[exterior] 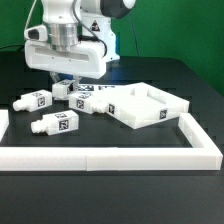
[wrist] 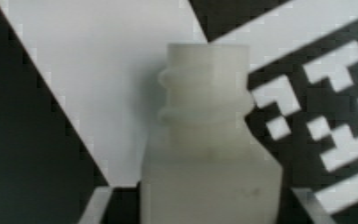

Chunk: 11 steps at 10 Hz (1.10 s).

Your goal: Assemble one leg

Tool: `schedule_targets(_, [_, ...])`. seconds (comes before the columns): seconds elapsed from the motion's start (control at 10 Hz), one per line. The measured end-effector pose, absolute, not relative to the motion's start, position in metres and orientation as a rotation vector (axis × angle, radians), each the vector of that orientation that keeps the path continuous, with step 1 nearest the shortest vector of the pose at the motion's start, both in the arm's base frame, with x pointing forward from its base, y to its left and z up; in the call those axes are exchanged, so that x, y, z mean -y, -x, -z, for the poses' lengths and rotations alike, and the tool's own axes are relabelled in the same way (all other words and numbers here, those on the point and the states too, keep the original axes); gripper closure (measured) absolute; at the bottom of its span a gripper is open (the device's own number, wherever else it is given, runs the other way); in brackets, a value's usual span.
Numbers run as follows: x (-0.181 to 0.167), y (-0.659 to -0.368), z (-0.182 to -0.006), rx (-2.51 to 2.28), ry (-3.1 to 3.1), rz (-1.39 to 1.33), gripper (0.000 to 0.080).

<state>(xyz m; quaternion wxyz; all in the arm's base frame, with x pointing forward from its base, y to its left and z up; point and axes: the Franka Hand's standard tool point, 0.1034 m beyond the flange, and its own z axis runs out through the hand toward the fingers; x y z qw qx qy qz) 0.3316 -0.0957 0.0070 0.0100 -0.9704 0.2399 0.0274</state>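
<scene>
Dark counter (exterior: pixel 110 200) is stretching across the frame; at upper left the pincer (exterior: pixel 68 82) is clamping one leg (wrist: pixel 211 140), probably letting it go on the table next.

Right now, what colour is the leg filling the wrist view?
White: the leg is plain white plastic, clearest in the wrist view.

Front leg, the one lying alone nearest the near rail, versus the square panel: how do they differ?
The front leg is small and chunky; the square panel is much larger and flat. The leg narrows to a stub end; the panel has a raised rim. The leg shows black-and-white tags; the panel's rim has them too. Both are white and lie on the black table.
</scene>
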Motion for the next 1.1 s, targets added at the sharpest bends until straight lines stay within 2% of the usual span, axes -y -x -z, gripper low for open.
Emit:
schedule_targets(0.2, [0.096, -0.331, -0.007, -0.750, 3.029, -0.086, 0.0515])
schedule_targets(0.3, [0.096, -0.331, -0.007, -0.749, 3.029, -0.087, 0.0455])
schedule_targets(0.4, [0.095, -0.333, -0.009, -0.745, 3.026, -0.085, 0.0274])
schedule_targets(0.5, [0.083, -0.340, -0.019, -0.716, 2.983, -0.143, 0.0274])
schedule_targets(0.6, [0.076, -0.358, -0.039, -0.670, 2.953, -0.144, 0.0176])
schedule_targets(0.8, [0.061, -0.392, -0.069, -0.494, 2.972, -0.121, 0.0158])
schedule_targets(1.0, [0.049, -0.419, -0.081, -0.239, 3.026, -0.062, 0.0151])
schedule_targets(1.1, [0.050, -0.416, -0.079, -0.116, 3.031, -0.062, 0.0150])
